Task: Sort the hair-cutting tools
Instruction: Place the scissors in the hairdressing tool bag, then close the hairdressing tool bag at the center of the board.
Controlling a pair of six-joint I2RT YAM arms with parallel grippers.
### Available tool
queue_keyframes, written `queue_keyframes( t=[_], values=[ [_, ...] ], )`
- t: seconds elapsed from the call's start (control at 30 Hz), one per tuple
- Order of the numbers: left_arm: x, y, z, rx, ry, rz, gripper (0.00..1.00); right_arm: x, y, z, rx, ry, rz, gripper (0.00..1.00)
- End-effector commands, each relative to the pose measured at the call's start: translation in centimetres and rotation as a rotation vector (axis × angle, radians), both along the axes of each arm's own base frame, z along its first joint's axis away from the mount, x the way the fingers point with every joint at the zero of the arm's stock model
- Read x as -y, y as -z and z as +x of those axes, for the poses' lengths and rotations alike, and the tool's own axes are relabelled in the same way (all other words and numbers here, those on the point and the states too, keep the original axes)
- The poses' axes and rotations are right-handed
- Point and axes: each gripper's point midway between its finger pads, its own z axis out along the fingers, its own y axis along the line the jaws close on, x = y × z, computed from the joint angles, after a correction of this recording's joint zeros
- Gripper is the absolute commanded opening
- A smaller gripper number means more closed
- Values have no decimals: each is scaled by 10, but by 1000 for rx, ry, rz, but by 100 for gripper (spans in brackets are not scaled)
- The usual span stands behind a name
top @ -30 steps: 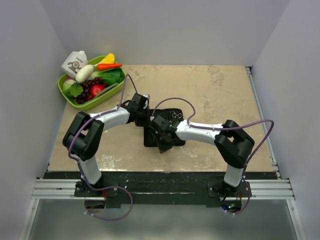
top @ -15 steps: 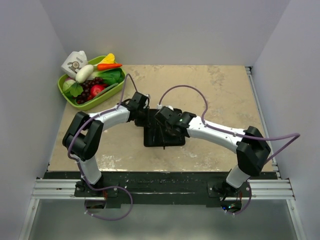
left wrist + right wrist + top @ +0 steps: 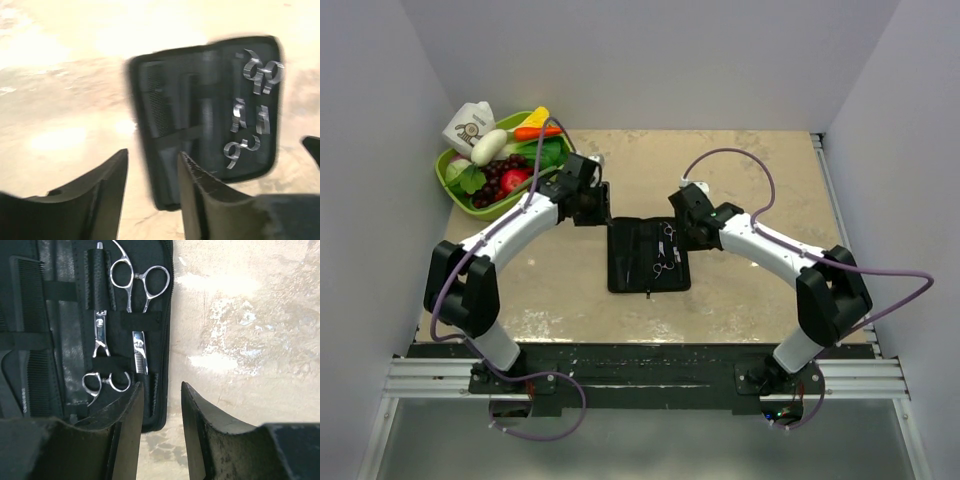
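One scissors [image 3: 139,354], the other scissors [image 3: 101,331] and the comb [image 3: 30,330] sit under straps in the open case [image 3: 163,340], between my grippers. My left gripper [image 3: 152,160] and right gripper [image 3: 162,390] are each a bit open and hold nothing. The comb's print is too tiny to read.

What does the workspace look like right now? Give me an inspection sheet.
Surface: mottled tan table, nothing spilled.
Job's things: scissors, second scissors and comb, all strapped inside the open black case.
Clutter: green basket of toy food, far-left corner.
Grippers: left tool and right tool open, empty, flanking the case's far end.
Cables: left cable and right cable, purple, loop above the arms.
Surroundings: grey walls; metal rail at the near edge.
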Motion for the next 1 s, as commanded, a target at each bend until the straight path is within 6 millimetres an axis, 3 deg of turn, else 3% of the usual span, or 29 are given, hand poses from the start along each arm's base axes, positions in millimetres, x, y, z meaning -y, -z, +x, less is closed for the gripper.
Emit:
queue_keyframes(
  t=[0.0, 0.13, 0.47, 0.67, 0.97],
  values=[
    [-41, 17, -6, -65, -95, 96, 55, 2, 2, 13, 39, 4, -11, 38],
    [-51, 41, -11, -121, -119, 134, 62, 2, 5, 14, 38, 2, -12, 38],
    [-56, 95, -26, -261, -99, 203, 59, 14, 13, 14, 22, 39, -22, 38],
    [-58, 111, -29, -286, -87, 256, 58, 16, 19, 13, 8, 43, -29, 40],
    [-38, 124, -35, -312, -37, 294, 59, 21, 39, 15, -27, 77, -59, 47]
  ],
)
